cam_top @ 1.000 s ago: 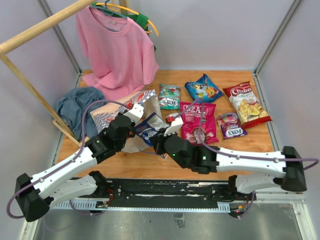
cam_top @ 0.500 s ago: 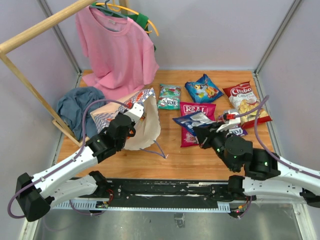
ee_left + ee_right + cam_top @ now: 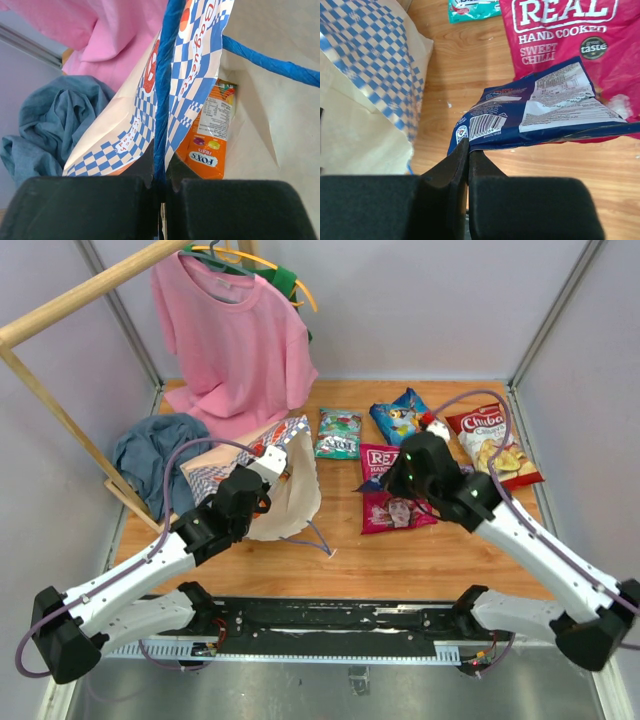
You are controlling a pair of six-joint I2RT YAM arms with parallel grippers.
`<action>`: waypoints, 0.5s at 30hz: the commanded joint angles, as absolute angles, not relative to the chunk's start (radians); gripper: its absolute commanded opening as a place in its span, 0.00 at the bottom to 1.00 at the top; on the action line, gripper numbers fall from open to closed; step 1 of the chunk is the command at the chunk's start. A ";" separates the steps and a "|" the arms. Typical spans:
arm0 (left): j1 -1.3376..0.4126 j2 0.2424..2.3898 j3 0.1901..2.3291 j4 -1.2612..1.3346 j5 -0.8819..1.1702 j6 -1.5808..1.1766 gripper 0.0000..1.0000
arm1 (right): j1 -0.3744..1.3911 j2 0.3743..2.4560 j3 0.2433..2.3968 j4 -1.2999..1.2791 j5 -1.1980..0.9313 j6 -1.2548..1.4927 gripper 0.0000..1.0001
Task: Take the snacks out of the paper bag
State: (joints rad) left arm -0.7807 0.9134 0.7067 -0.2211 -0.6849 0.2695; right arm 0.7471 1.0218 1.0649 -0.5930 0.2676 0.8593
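The paper bag (image 3: 298,490) lay on its side in the left half of the desk (image 3: 400,560), checkered face up, its white-lined mouth gaping toward the right edge and a touch toward the near edge. And there was the left gripper (image 3: 161,186), clamped tight on the blue cord handle (image 3: 163,90), the cord running straight up out of the pinch and holding the bag's upper lip raised. Deep inside, an orange packet (image 3: 210,135) lay flat on the paper, long axis running into the bag, its FOXS label at the end nearer the mouth.

Over to the right gripper (image 3: 466,159): closed hard on the barcode corner of a blue packet (image 3: 540,110), printed back showing. That packet stretched sideways from the pinch, long axis across the wrist view, its far end hanging over the lower part of the pink-red REAL bag (image 3: 560,30).

The REAL bag sat near the middle of the desk, lettering toward the far edge, long axis running far to near. Along the far edge lay the teal packet (image 3: 340,433), a blue bag (image 3: 400,418) and the Chiba chips (image 3: 490,445), the chips slanting toward the near right corner. The pink T-shirt (image 3: 235,340) hung at the far left corner, the blue-grey cloth (image 3: 160,445) heaped at the left edge.
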 commanded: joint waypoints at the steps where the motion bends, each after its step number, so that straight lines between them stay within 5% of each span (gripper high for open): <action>1: -0.767 0.900 0.726 -0.227 -0.681 0.248 0.01 | 0.723 1.187 1.343 -0.795 0.254 1.010 0.01; 9: -0.761 0.893 0.726 -0.229 -0.690 0.243 0.00 | 0.716 1.381 1.557 -0.922 0.139 1.249 0.01; 15: -0.747 0.874 0.728 -0.225 -0.696 0.236 0.00 | 0.717 1.414 1.461 -0.861 0.007 1.352 0.01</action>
State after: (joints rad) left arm -0.7673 0.8982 0.7067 -0.2260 -0.6781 0.2573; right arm 0.7258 1.4048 1.5146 -0.8433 0.1139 1.2289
